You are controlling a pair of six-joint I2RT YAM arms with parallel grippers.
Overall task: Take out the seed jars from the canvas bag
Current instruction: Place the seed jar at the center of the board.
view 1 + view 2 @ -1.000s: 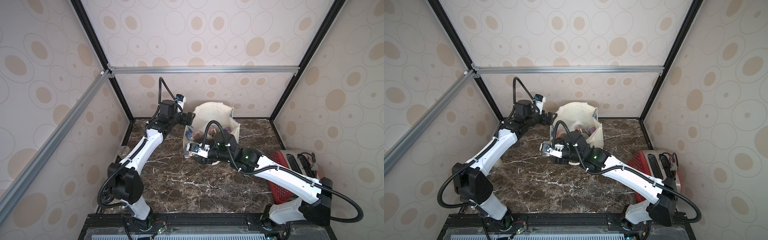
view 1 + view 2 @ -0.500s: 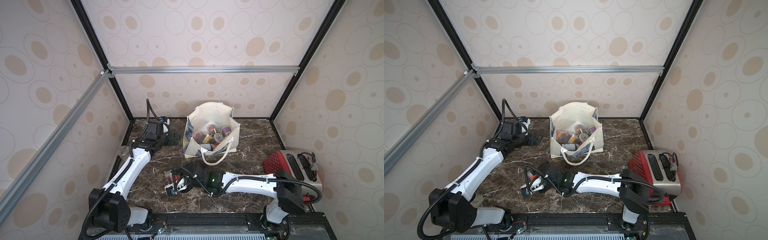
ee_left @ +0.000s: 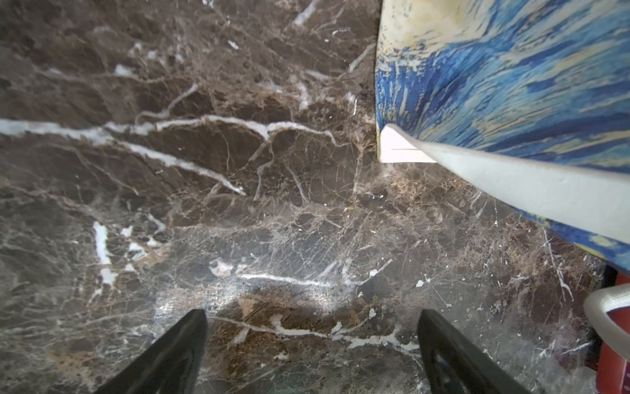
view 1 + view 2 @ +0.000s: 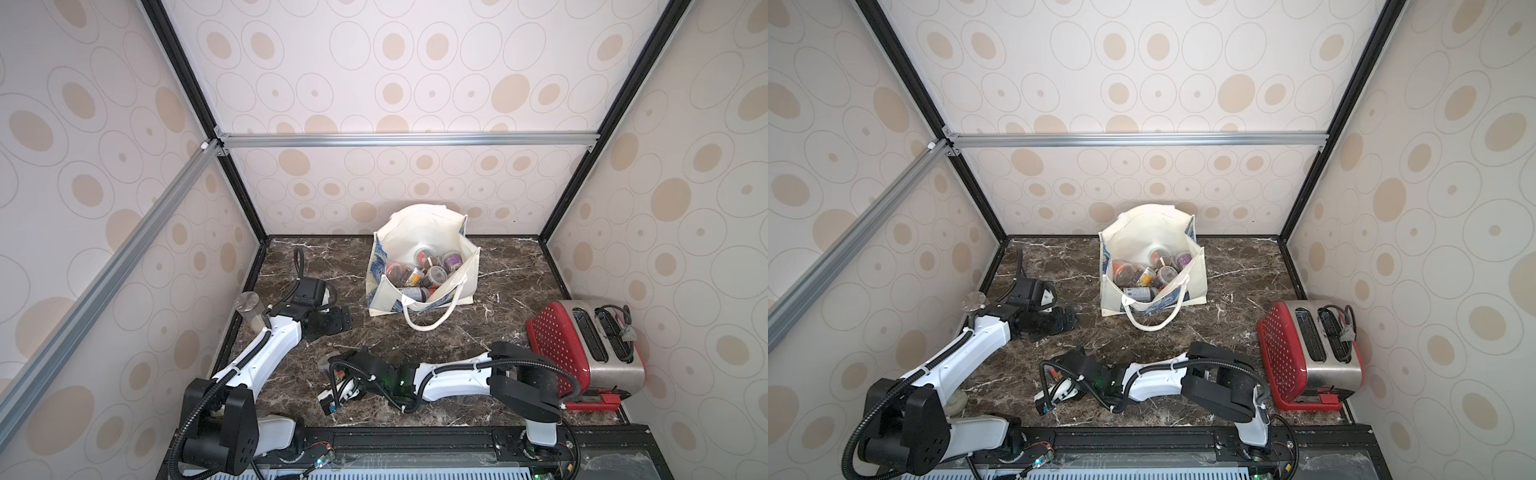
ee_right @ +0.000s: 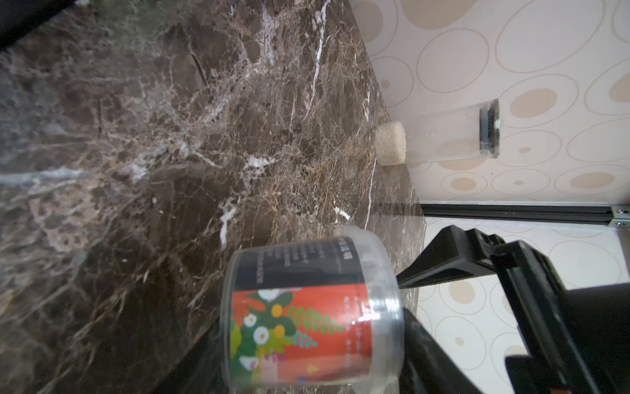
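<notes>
Left end effector [image 3: 312, 314] hung spread wide and empty beside the cream canvas bag with swirly blue print [image 4: 415, 232], right end effector [image 5: 341, 317] pinched a small round clear red-labelled seed jar [image 5: 300, 324] low over the dark marble counter [image 4: 478, 332], other clear seed jars [image 4: 428, 270] lay heaped inside the bag.

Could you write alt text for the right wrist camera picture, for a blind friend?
A small clear seed jar with a red flowery label is gripped in the tool, dark marble table behind it. Farther off, a tall clear cylinder with beige grains stands by the spotted wall.
</notes>
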